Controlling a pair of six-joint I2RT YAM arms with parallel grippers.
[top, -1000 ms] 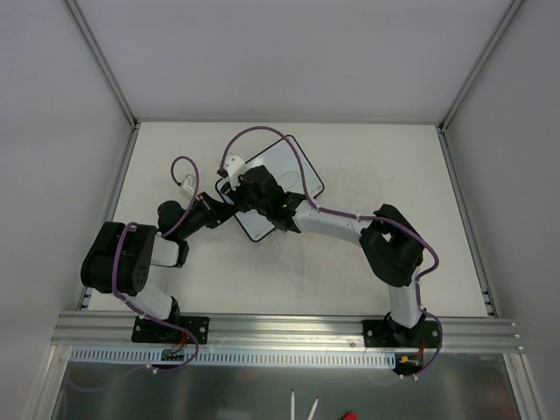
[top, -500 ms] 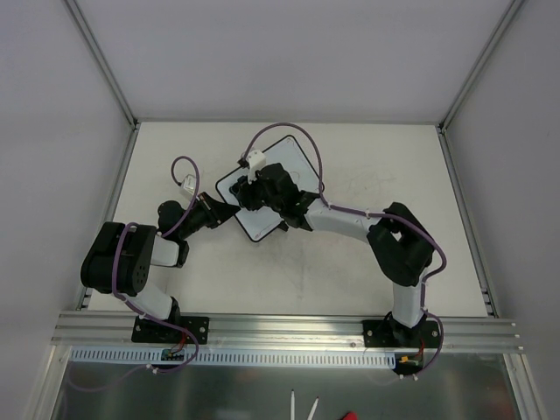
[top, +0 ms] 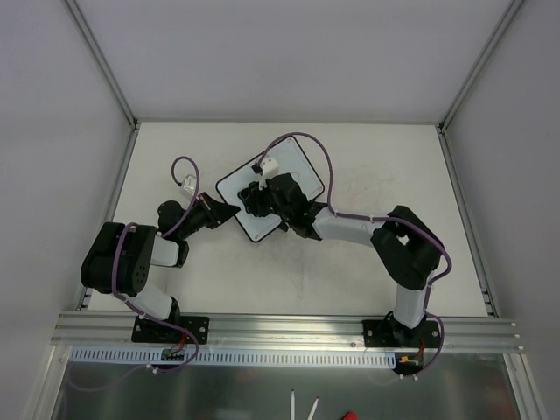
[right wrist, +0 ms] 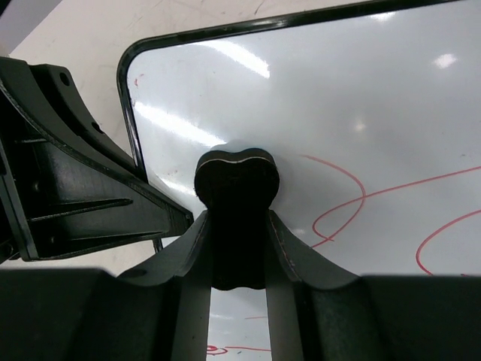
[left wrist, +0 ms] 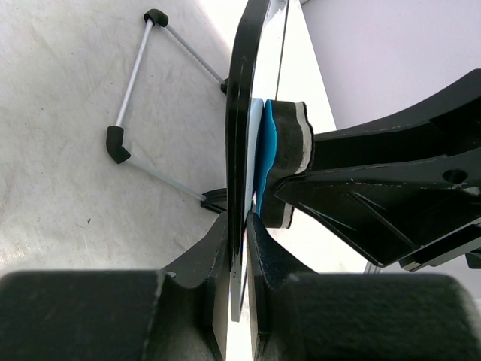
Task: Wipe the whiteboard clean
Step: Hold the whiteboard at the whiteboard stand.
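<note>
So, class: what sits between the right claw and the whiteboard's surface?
A black eraser, held by the right claw against the whiteboard; right wrist view shows it.

white whiteboard [right wrist: 338, 90] w/ red scribbles [right wrist: 361, 194], blk eraser [right wrist: 237, 177]

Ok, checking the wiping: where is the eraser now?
Centre of the right wrist view: the eraser is clamped in the right gripper and pressed on the whiteboard, near the edge the left gripper pinches.

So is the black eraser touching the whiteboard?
Touching. The left wrist view shows the whiteboard edge-on, and the blue pad of the eraser lies flat against its face, with no gap between them.
</note>
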